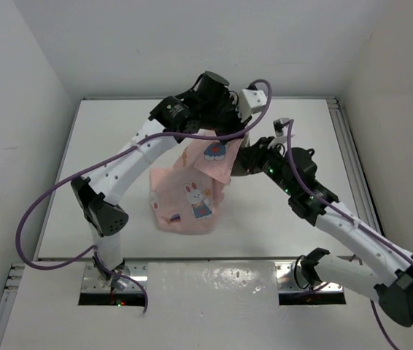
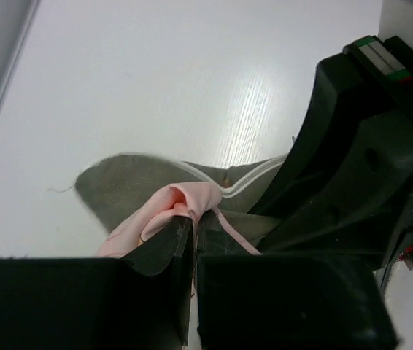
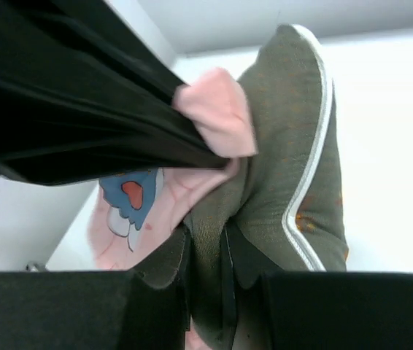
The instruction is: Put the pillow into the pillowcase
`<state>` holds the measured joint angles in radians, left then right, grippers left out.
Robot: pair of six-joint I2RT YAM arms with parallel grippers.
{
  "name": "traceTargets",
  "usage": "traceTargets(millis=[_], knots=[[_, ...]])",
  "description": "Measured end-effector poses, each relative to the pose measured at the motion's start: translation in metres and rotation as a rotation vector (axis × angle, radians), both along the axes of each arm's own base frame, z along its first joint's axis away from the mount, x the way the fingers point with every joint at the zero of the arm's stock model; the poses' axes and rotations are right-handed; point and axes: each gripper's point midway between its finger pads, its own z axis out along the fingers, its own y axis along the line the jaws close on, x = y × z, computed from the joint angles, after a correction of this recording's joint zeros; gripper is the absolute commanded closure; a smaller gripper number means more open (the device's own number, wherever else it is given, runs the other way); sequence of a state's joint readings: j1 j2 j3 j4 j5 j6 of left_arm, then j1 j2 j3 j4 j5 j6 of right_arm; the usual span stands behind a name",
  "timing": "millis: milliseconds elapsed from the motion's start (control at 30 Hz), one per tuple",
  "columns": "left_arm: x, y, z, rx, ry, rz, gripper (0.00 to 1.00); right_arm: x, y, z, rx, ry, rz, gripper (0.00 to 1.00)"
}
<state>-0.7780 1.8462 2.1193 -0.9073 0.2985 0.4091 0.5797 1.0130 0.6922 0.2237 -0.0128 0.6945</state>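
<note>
1. Closest to the right wrist lens, the right claw (image 3: 206,270) had its fingers pressed together on a fold of the pillow (image 3: 287,146) (olive fabric filled the narrow slit between them).
2. From that grip the pillow's long axis ran straight away from the claw, with its pale piped edge down the right side and a rounded corner at the far end.
3. Just left of it, touching the olive cloth, sat a bunched pink fold of the pillowcase (image 3: 217,113). The left claw (image 2: 194,233) pinched it, fingers likewise clamped tight on the cloth.
4. Seen from above, both claws met high over the table (image 1: 279,211). The pillowcase hung from them, its lower end resting on the surface.
5. How much of the pillow sat inside could not be told. The exposed end lay with the right arm, so any push into the sack probably fell to that arm, downward along the pillow's length.
</note>
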Motion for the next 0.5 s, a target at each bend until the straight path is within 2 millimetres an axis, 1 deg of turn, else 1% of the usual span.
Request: traceTargets(millis=[33,100,167,233,333,400,500], knots=[[-0.004,-0.002,0.011,-0.023,-0.006,-0.017,1.00,-0.003,0.002,0.016,-0.003,-0.043,-0.001,1.00],[-0.010,-0.004,0.031,-0.063,-0.024,-0.043,1.00,-0.006,0.004,0.036,-0.020,-0.105,-0.016,1.00],[-0.016,-0.005,0.043,-0.083,-0.030,-0.064,1.00,-0.008,0.008,0.044,-0.048,-0.136,-0.025,1.00],[-0.027,-0.005,0.048,-0.083,-0.017,-0.092,1.00,-0.009,0.015,0.042,-0.100,-0.146,-0.023,1.00],[-0.042,-0.003,0.048,-0.070,0.014,-0.121,1.00,-0.006,0.024,0.039,-0.185,-0.152,-0.026,1.00],[-0.047,0.000,0.050,-0.065,0.028,-0.124,1.00,-0.005,0.028,0.035,-0.222,-0.155,-0.034,1.00],[-0.051,0.002,0.057,-0.075,0.035,-0.128,1.00,-0.004,0.026,0.030,-0.250,-0.149,-0.056,1.00]])
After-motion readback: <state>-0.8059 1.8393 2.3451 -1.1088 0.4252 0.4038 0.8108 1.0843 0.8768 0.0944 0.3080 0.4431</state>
